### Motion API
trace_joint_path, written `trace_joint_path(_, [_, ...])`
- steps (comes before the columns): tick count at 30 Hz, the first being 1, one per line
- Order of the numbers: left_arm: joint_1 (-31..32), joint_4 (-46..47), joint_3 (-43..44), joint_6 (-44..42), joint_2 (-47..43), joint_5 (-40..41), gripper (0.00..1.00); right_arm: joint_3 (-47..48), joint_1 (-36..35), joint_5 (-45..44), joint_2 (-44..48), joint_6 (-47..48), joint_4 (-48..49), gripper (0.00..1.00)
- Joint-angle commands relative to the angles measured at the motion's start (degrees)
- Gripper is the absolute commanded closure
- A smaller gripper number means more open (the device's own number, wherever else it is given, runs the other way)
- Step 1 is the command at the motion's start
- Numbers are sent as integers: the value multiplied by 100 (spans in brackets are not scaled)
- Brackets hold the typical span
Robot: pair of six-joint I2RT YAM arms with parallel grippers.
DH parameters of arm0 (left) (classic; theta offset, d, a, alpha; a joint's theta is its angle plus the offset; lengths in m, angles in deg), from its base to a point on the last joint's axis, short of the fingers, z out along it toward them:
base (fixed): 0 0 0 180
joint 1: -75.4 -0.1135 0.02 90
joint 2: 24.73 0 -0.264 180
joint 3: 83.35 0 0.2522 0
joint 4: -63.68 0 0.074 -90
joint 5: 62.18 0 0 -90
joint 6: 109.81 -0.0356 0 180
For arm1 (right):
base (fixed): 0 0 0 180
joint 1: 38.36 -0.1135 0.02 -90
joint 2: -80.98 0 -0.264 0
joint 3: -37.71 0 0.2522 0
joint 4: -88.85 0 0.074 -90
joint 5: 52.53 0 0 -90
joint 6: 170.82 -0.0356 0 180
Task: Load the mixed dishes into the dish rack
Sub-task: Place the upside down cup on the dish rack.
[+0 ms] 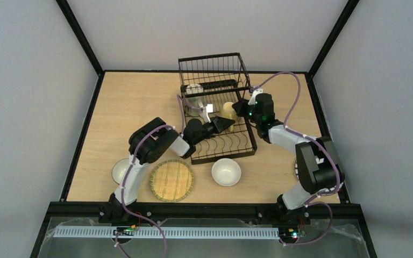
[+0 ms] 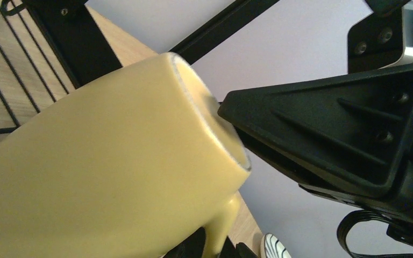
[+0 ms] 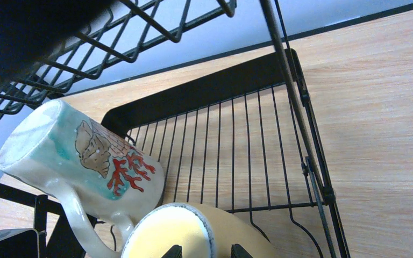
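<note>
Right end effector (image 3: 203,250) straddling yellow mug (image 1: 228,109) rim over black rack (image 1: 223,145), left end effector (image 1: 227,124) beside mug, grip unclear

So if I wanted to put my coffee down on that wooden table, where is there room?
The wooden table is bare left of the black wire dish rack, behind the small white bowl and woven bamboo plate. Another bare strip lies right of the rack. It is crowded inside the rack, where both grippers meet at the pale yellow mug.
</note>
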Motion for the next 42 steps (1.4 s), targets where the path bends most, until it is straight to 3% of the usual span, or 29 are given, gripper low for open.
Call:
trace_joint_path(1, [-72,-430,-441,-145,83,49,48,-103,-13,24,149,78,-58,49])
trace_joint_path(11, [-61,-859,-626,-354,-294,185,40,-45,-13,-13,295,109,-118,45])
trace_joint_path(16, [-58,-1102,-651,-467,-475,258,29,-41,-13,21,381,100,-119,44])
trace_joint_path(26, [-13,-1577,-429,-670,-799,290,28,-38,-13,-3,679,152,-250,43])
trace_joint_path(42, [291,-3387,201,-1454,-1363,994,26,-222,-13,10,1142,206,-397,42])
